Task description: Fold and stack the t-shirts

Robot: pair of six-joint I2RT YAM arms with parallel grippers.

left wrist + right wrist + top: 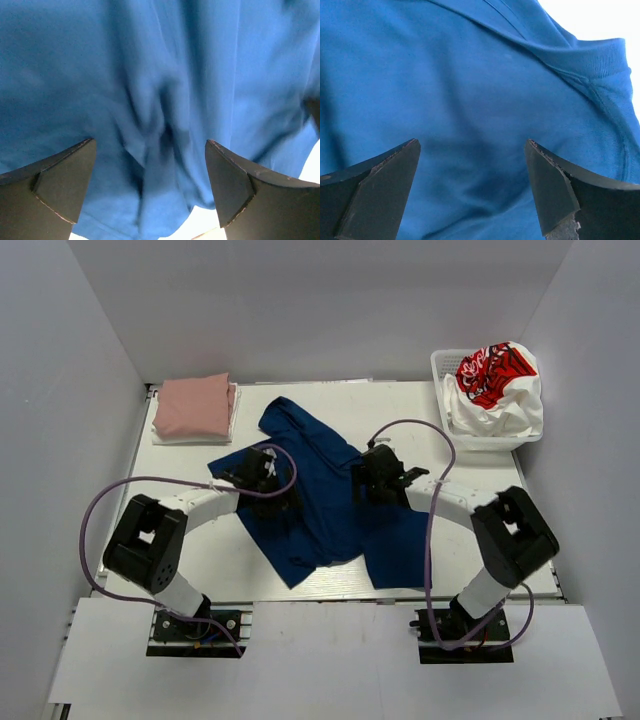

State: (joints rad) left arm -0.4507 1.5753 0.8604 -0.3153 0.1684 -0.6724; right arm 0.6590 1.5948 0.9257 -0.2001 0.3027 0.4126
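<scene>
Stack first, far left at the back: pink tee (195, 405) folded flat, with a white layer showing under its near edge, which we take for another folded shirt. Left gripper (262, 472) next, jaws spread wide with nothing between them, low over the left part of the navy tee (320, 520). Its wrist view shows only rumpled blue cloth with deep creases running between the fingers. Navy tee lies opened out but crumpled and skewed across the middle of the table (400, 405), one end toward the back, the other at the near edge. We judge it light and limp, not slippery, nothing to break. It will sag and drag wherever it is not held, so a single pinch would just bunch it. Best holds, in our view: edges or seams, two points well apart, one per arm. Right gripper (380, 478) is also gaping and empty, over the tee's right side. Its wrist camera shows a ribbed band (600, 57) and a stitched seam near the right finger: thicker cloth, a good pinch spot. Whether any fingertip touches the fabric we cannot tell. Far right at the back: basket (441, 365) holding a white tee (500, 390) with red graphic, heaped over the rim, unfolded
</scene>
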